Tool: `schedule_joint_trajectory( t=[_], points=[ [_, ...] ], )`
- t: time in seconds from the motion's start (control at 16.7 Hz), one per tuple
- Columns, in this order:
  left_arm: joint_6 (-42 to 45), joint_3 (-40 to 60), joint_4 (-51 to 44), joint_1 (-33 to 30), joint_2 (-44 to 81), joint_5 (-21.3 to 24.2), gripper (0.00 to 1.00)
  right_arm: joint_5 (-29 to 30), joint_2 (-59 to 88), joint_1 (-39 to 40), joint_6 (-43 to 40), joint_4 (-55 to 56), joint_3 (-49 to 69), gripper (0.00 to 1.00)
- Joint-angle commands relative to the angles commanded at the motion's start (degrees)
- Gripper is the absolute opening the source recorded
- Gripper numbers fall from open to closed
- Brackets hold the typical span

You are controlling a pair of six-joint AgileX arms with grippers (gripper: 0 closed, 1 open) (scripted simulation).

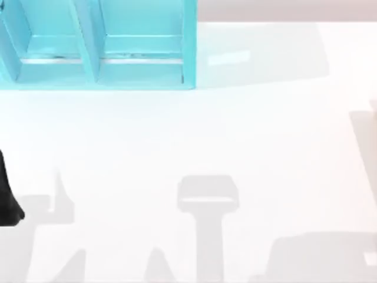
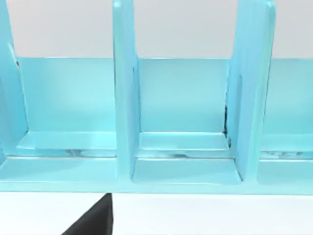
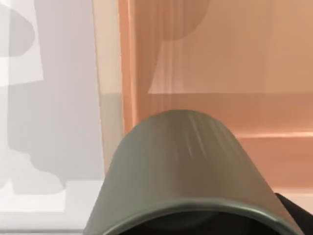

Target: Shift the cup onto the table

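Right wrist view, nearest to your right gripper: the cup, a grey-green cylinder, lies directly in front of the camera with its rim toward the lens and its closed end pointing away. A dark sliver of the right gripper sits against the rim at one side. You cannot tell from this how far the gripper is parted, nor whether it has hold of the cup. Just beyond the cup's far end runs an orange panel with a vertical edge and a horizontal ledge; beside it, a pale grey surface carries soft shadows.

Left wrist view: a black corner of your left gripper shows nearest the lens, over the white worktop. Its opening cannot be judged. Ahead of it stands the turquoise shelf unit, open toward the gripper, with upright dividers marking off compartments whose floors and back walls are bare.

Top view: the black part of the left arm enters at the worktop's left edge, well apart from the shelf unit at the far left corner. The white worktop stretches to the right, crossed by grey shadows. The cup's place on or off the worktop cannot be read from this view.
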Motion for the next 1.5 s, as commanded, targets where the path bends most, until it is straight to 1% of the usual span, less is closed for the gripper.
schedule_joint_trajectory(
  t=[0.18,0.3,0.42,0.6,0.9,1.08,1.26,1.38,1.5],
  points=[
    [0.0,0.0,0.0,0.0,0.0,0.0,1.00,0.0,1.6,3.7,3.5,0.3,3.5,0.00],
    [0.0,0.0,0.0,0.0,0.0,0.0,1.00,0.0,4.3,9.1,8.9,0.4,8.6,0.00],
    [0.0,0.0,0.0,0.0,0.0,0.0,1.00,-0.1,8.3,16.9,16.5,-0.1,15.4,0.00],
    [0.0,0.0,0.0,0.0,0.0,0.0,1.00,-0.5,16.7,33.0,32.1,-1.8,26.8,0.00],
    [0.0,0.0,0.0,0.0,0.0,0.0,1.00,-0.5,33.3,64.2,61.5,-6.2,44.8,0.00],
    [0.0,0.0,0.0,0.0,0.0,0.0,1.00,0.3,42.1,78.1,76.3,-8.5,53.9,0.00],
    [0.0,0.0,0.0,0.0,0.0,0.0,1.00,1.1,48.4,86.8,86.0,-10.0,59.7,0.00],
    [0.0,0.0,0.0,0.0,0.0,0.0,1.00,1.4,50.9,89.6,89.6,-10.6,62.2,0.00],
    [0.0,0.0,0.0,0.0,0.0,0.0,1.00,1.4,51.9,90.4,90.9,-10.8,63.5,0.00]
  ],
)
